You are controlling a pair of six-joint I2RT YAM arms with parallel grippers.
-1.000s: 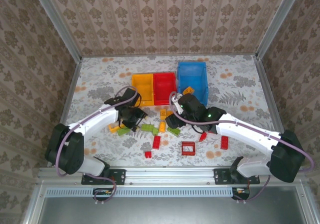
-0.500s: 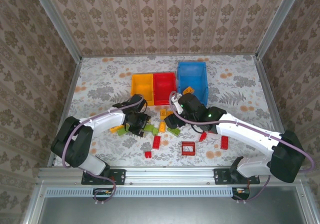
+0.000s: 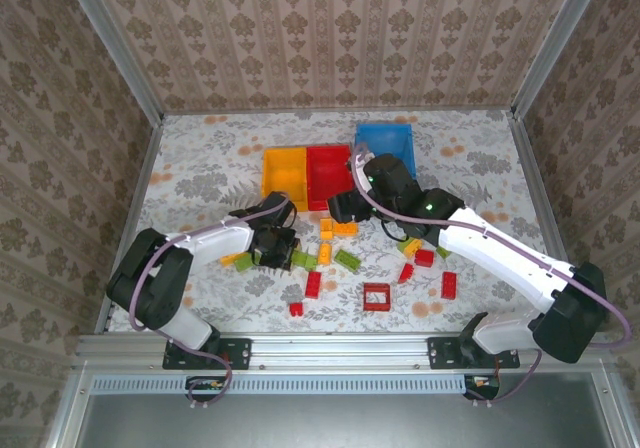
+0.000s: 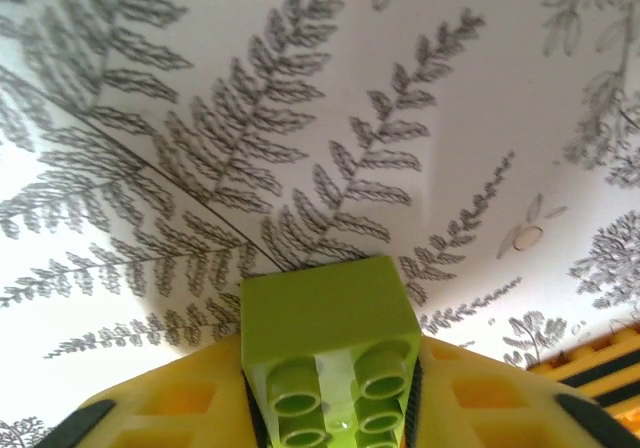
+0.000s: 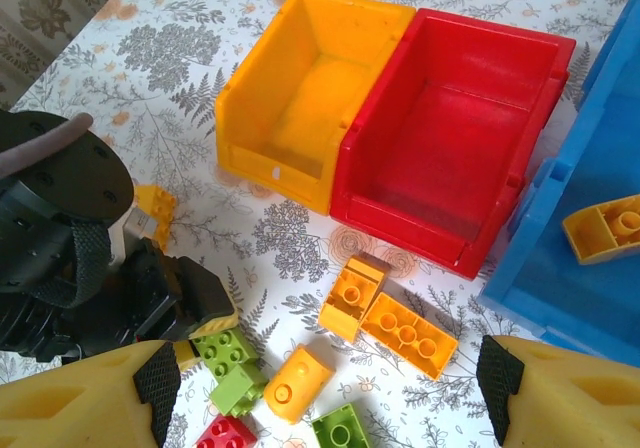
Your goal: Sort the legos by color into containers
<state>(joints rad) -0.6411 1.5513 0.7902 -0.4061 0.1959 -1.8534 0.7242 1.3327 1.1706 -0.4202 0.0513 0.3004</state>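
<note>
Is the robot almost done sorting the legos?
Not nearly. Done: just one orange-yellow brick lies in the blue bin; the orange-yellow bin and the red bin are empty. In hand: the left gripper pinches a lime green brick, and the right gripper hangs open near the bins. Left: many red, orange-yellow and green bricks lie loose on the table, like the red frame.

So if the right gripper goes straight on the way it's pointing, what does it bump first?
Most likely the orange bricks lying just ahead of the right gripper, in front of the red bin. It tilts downward, so it might touch the table beside them first; depth is unclear.
</note>
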